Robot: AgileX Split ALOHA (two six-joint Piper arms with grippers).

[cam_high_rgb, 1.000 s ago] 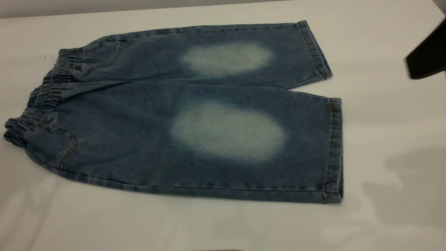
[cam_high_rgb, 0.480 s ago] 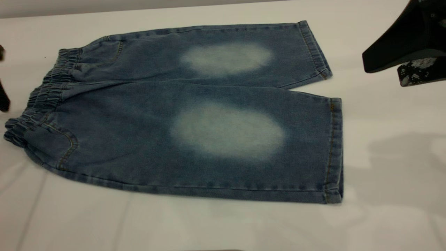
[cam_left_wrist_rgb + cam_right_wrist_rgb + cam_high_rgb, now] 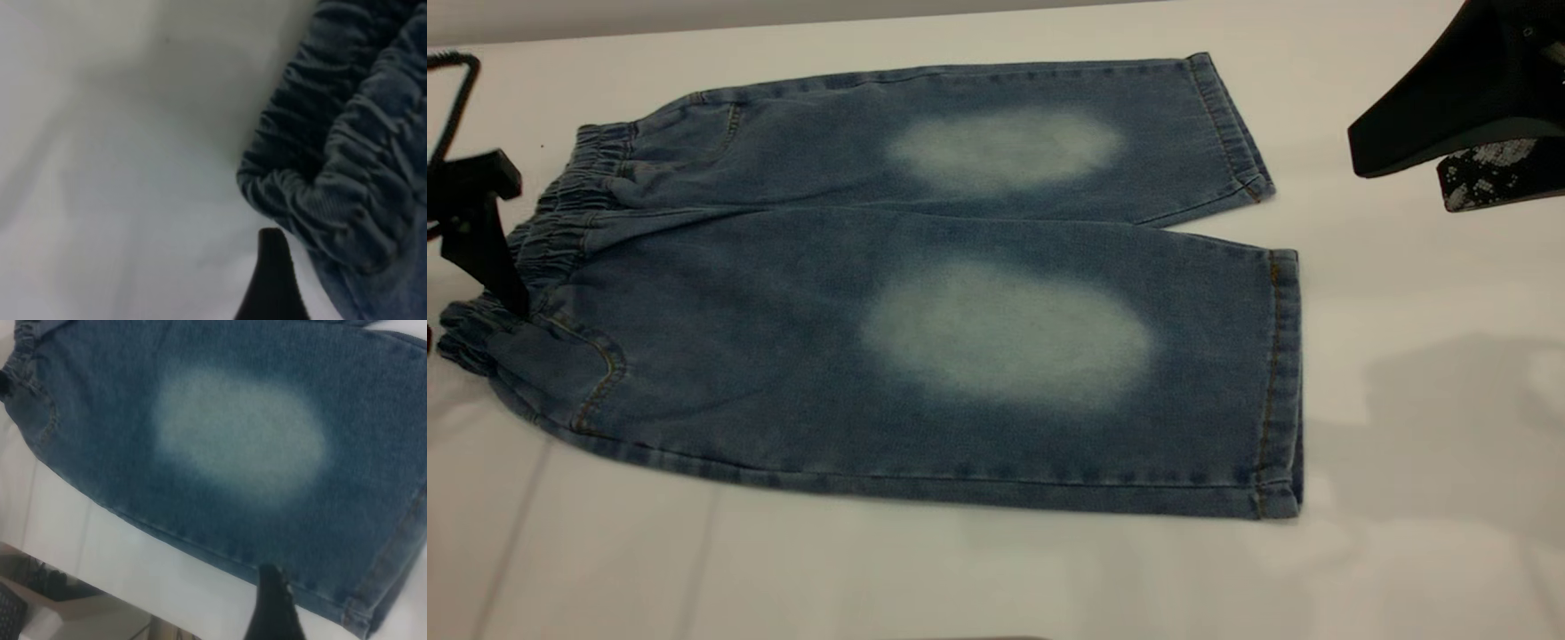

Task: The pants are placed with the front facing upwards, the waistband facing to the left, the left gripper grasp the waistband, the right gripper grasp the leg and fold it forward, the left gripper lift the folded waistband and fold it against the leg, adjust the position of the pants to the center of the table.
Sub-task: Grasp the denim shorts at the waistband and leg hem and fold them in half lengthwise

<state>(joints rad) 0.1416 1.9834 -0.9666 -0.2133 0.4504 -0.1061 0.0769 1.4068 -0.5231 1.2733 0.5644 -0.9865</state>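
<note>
The pants (image 3: 925,293) are laid flat on the table (image 3: 1405,551), front up, with the waistband (image 3: 534,244) toward the exterior view's left and both cuffs toward its right. The leg (image 3: 1005,356) (the one with the larger pale oval) lies nearer the camera, the other leg (image 3: 996,133) behind it.

The left gripper (image 3: 489,258) is seen at the waistband's edge, one dark finger (image 3: 480,244) pointing down onto the gathered denim near the front corner. In the left wrist view a single fingertip (image 3: 272,280) is shown just beside the ruched band; how wide the jaws stand cannot be told, and nothing is seen held.

The right gripper (image 3: 1458,151) is held above the table, well apart from the cuffs, beyond the far leg's hem. Its jaws stand apart, nothing held between them.
</note>
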